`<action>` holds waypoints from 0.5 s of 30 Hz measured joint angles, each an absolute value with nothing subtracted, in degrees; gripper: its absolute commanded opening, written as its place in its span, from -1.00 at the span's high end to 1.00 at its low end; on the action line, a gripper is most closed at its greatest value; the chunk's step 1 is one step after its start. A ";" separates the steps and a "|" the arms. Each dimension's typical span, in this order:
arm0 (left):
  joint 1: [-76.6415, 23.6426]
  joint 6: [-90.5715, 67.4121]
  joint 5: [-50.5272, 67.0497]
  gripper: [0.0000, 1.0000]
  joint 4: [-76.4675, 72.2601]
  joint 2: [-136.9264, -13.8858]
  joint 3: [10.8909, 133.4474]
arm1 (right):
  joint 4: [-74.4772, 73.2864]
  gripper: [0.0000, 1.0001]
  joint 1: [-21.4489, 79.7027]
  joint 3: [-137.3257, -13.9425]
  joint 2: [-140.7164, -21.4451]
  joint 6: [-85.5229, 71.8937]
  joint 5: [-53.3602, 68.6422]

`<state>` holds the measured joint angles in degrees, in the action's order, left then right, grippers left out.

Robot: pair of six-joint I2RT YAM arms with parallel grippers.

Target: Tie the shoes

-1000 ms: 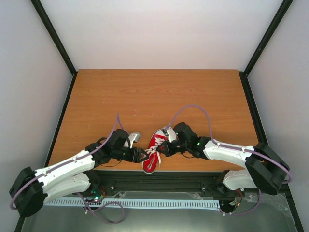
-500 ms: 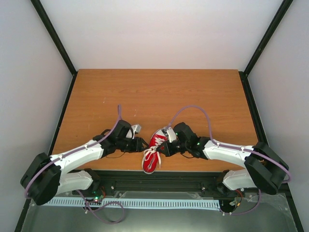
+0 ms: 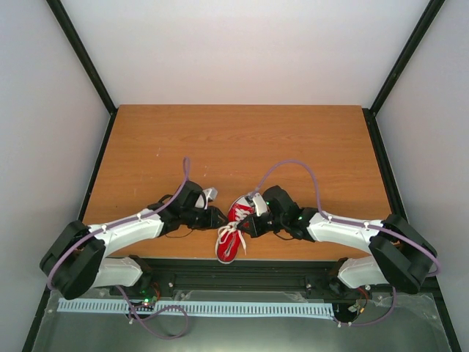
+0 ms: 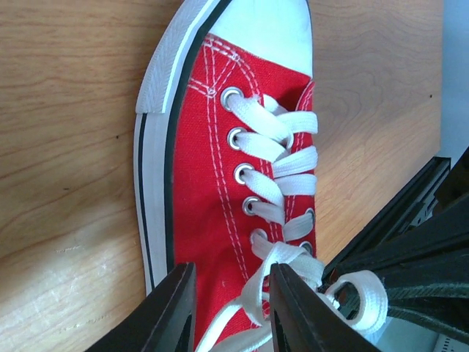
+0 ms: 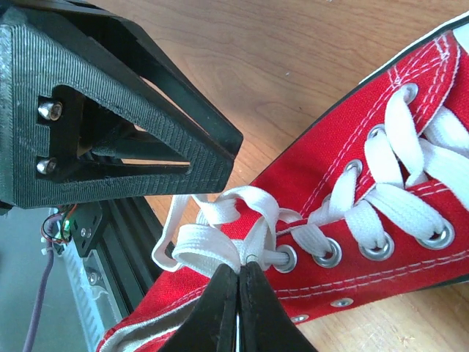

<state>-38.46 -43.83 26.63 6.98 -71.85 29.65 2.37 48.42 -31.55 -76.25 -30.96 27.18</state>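
The sneaker (image 4: 212,183) is matt red stitched canvas with flat woven white laces (image 4: 286,158) and shiny metal eyelets (image 4: 233,97). Its sole (image 4: 150,191) looks like smooth rubber; the table (image 3: 242,139) is wood-grained.

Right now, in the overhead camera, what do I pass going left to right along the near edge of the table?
left arm's white forearm → left gripper → red sneaker → right arm's white forearm

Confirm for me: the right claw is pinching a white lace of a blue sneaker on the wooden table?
No: the sneaker is red, not blue, as the right wrist view shows. The right claw does pinch its white lace, on the wooden table.
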 measured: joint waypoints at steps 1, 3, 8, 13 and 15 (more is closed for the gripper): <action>-38.46 -43.99 26.65 0.39 6.63 -71.99 29.65 | 2.37 0.94 48.42 -31.55 -76.25 -30.96 27.18; -38.44 -44.40 26.81 0.39 5.85 -72.16 29.65 | 2.39 0.94 48.42 -31.55 -76.25 -30.96 27.18; -38.39 -45.25 27.35 0.42 4.47 -72.77 29.65 | 2.59 0.94 48.42 -31.29 -76.25 -30.98 27.18; -38.37 -45.67 28.05 0.46 3.77 -73.76 29.65 | 2.92 0.95 48.42 -31.03 -76.25 -30.98 27.18; -38.35 -45.91 28.60 0.46 3.33 -74.26 29.65 | 2.94 0.94 48.42 -30.85 -76.25 -31.00 27.18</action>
